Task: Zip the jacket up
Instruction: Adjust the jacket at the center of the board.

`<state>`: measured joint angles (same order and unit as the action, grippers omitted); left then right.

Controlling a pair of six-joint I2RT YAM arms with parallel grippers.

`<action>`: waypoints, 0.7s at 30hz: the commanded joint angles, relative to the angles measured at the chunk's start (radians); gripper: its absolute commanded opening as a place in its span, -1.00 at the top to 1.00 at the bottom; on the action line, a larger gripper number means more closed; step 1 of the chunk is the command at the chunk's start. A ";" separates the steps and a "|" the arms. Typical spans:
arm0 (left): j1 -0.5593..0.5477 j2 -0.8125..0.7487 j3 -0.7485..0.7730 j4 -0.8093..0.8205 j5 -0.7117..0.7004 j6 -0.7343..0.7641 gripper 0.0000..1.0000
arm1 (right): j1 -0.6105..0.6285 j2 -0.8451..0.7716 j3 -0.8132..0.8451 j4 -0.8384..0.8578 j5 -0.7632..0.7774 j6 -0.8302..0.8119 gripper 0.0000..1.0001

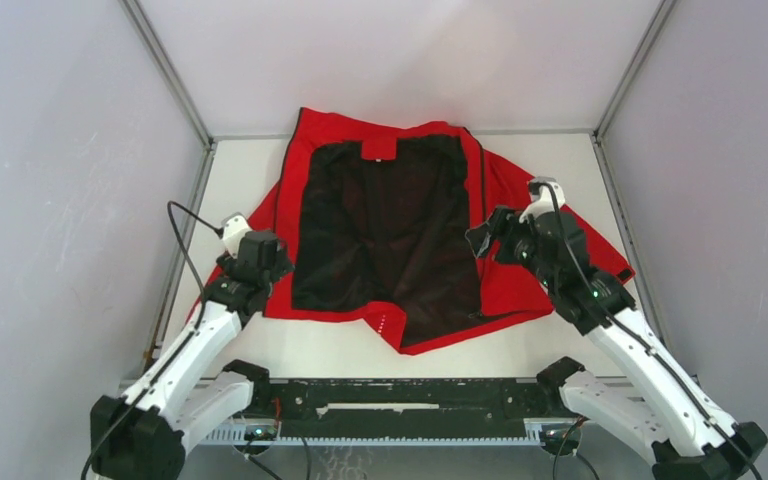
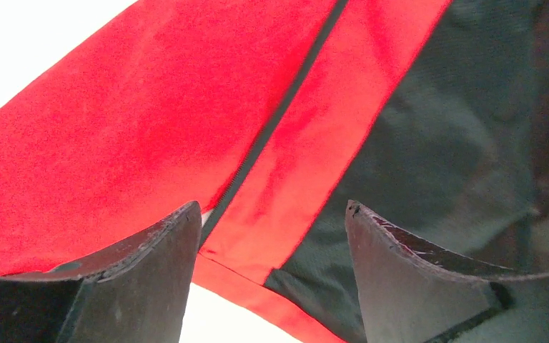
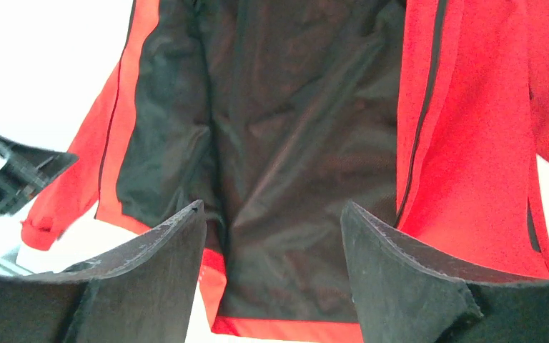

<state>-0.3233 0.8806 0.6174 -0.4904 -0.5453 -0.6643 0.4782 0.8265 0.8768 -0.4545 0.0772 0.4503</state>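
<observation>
The red jacket (image 1: 390, 230) lies spread open on the white table, black lining up and the left front panel folded outward. My left gripper (image 1: 270, 262) hovers open over the jacket's lower left front corner. In the left wrist view the dark zipper (image 2: 286, 107) runs down that panel's red edge and ends between my open left gripper (image 2: 273, 214). My right gripper (image 1: 482, 240) hangs open above the jacket's right side; in its own view the open right gripper (image 3: 271, 214) frames the black lining (image 3: 286, 143), with the other zipper edge (image 3: 420, 136) off to the right. Neither gripper holds anything.
Grey enclosure walls and metal posts (image 1: 170, 75) bound the table on three sides. A black rail (image 1: 400, 395) with the arm bases runs along the near edge. A black cable (image 1: 185, 215) loops by the left arm. The left arm's gripper (image 3: 7, 171) shows in the right wrist view.
</observation>
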 commanded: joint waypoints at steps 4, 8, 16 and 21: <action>0.106 0.133 -0.083 0.259 0.154 0.026 -0.58 | 0.045 -0.149 -0.034 -0.054 0.013 -0.056 -0.56; 0.177 0.215 -0.124 0.348 0.263 0.041 -0.59 | 0.045 -0.186 -0.041 -0.052 -0.059 -0.062 -0.57; 0.248 0.322 -0.120 0.402 0.345 0.055 -0.58 | 0.055 -0.179 -0.080 -0.005 -0.139 -0.047 -0.60; 0.257 0.394 -0.099 0.413 0.402 0.050 -0.41 | 0.061 -0.175 -0.089 0.009 -0.160 -0.043 -0.60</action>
<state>-0.0761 1.2316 0.4904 -0.1326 -0.2180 -0.6281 0.5282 0.6514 0.7837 -0.5087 -0.0525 0.4129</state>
